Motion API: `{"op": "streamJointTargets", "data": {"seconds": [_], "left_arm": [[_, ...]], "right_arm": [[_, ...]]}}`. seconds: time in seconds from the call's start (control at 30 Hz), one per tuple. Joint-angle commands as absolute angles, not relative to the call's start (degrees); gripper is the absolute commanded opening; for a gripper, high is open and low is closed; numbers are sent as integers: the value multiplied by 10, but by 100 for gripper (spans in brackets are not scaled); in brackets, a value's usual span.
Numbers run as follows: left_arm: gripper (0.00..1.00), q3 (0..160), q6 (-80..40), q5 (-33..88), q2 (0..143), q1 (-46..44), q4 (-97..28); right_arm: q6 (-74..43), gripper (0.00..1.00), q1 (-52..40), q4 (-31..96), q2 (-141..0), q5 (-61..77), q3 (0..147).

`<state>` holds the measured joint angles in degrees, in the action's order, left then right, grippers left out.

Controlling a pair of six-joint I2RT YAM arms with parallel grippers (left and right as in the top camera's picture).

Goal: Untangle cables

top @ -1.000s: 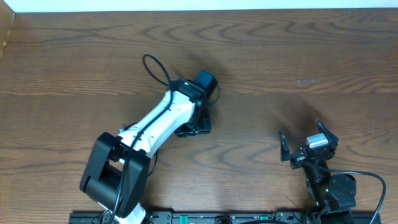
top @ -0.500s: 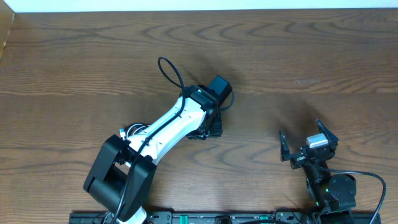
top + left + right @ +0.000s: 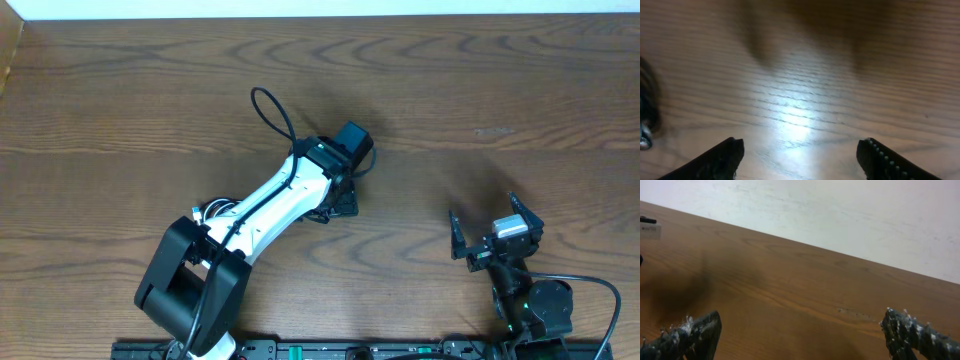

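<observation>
- Entry one, left gripper [image 3: 800, 159]: jaws spread wide, gripping nothing. Only bare table [image 3: 805, 75] shows between the two fingertips [image 3: 725, 159].
- Entry two, black cable [image 3: 268, 108]: one open loop arching up from the left arm, behind the left jaws and off to one side. Its near end passes over the top of the arm. In the left wrist view a dark, blurred strand with a shiny tip sits at the frame edge. It is outside the finger on that side and not touching it. Whether it is this same cable cannot be told.
- Entry three, white cable [image 3: 208, 211]: a small pale coil showing beside the left arm [image 3: 265, 200], well behind the jaws. The rest is hidden under the arm.
- Entry four, right gripper [image 3: 800, 325]: jaws at full spread and empty, with plain wood between the fingertips. Both cables lie well apart from these jaws, far out to their left.
</observation>
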<state>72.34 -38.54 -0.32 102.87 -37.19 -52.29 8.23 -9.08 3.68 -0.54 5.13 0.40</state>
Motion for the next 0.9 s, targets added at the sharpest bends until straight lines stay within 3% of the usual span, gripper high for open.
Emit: {"op": "streamJointTargets", "data": {"seconds": [0.0, 0.87], "left_arm": [[80, 722, -387, -57, 1036, -369, -533], [94, 721, -387, -69, 1036, -231, -585]], "right_arm": [[88, 99, -92, 39, -5, 48, 3], [88, 99, -92, 39, -5, 48, 3]]}}
